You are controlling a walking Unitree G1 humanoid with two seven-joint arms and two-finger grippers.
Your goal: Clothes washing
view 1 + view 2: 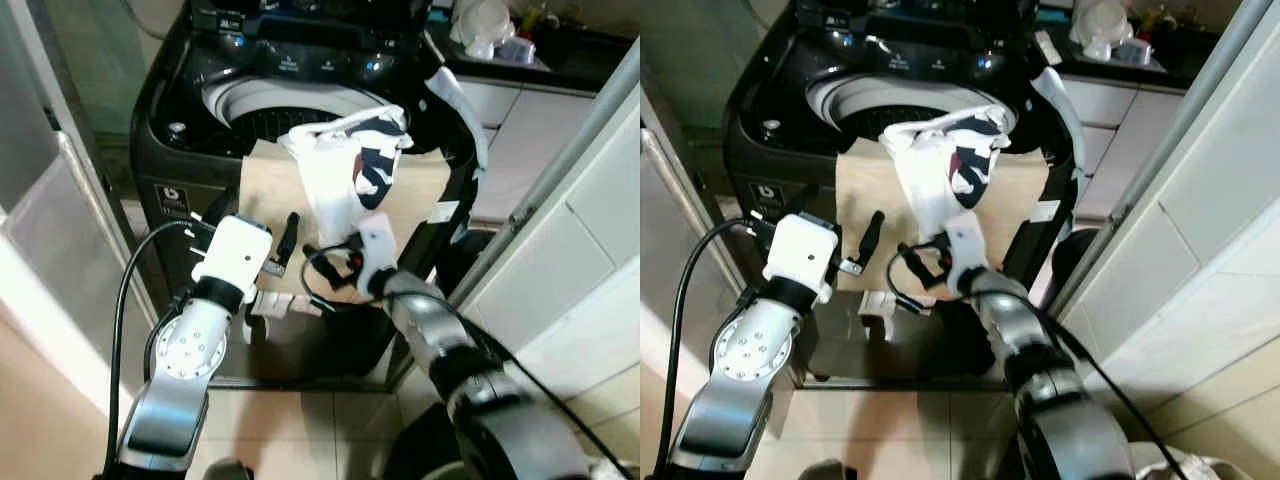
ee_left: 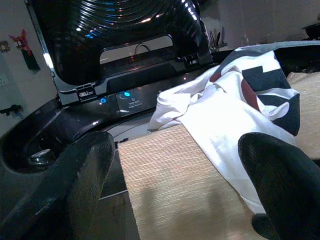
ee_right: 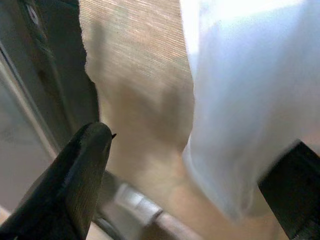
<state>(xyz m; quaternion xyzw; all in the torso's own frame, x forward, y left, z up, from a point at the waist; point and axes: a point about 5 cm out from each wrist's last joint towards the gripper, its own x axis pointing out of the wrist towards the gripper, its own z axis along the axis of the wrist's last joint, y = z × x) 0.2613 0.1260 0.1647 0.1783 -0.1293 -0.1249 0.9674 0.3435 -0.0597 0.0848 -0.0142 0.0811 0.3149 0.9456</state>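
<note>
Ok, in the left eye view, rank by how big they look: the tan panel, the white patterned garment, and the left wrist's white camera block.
1. Tan panel, largest.
2. White patterned garment.
3. White camera block, smallest, though nearest the camera, which inflates it.

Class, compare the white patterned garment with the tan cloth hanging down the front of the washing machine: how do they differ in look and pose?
The garment is white with dark and red patches; the tan cloth is one plain colour. The garment is bunched and creased, trailing from the drum edge; the tan cloth hangs flat. The garment lies on top; the tan cloth lies beneath it. Both drape over the washing machine front.
</note>
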